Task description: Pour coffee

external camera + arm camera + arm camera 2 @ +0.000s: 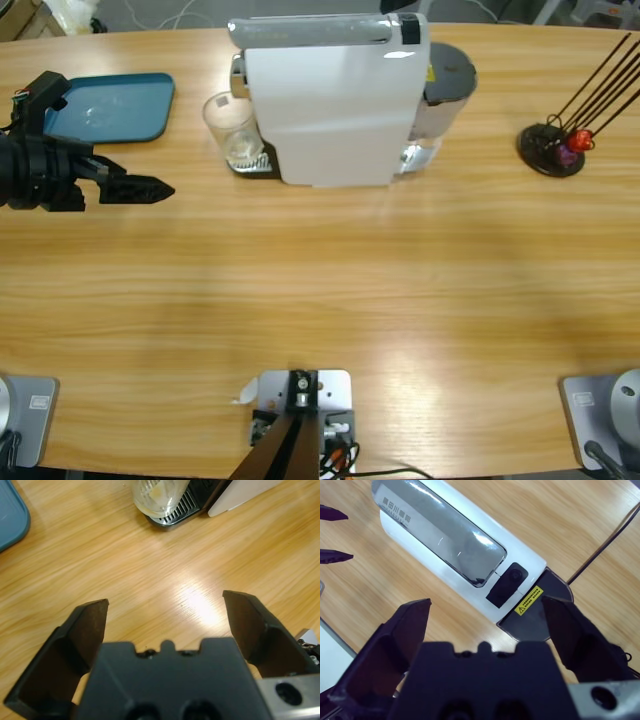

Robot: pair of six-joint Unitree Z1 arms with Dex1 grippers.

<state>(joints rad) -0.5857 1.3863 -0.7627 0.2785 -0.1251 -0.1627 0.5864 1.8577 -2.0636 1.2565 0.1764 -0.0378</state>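
Glass (pixel 232 128) beside machine (pixel 330 100), perhaps touching

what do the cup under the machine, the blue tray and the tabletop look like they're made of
The cup looks like clear glass or clear plastic: the drip grille shows through its wall. The blue tray looks like matte moulded plastic, with rounded corners and a dull sheen. The tabletop looks like varnished wood or wood laminate: streaked grain with glossy glare.

Bright, even overhead light; soft glare patch on the bench (pixel 200 605); both wrist views' near foreground blurred
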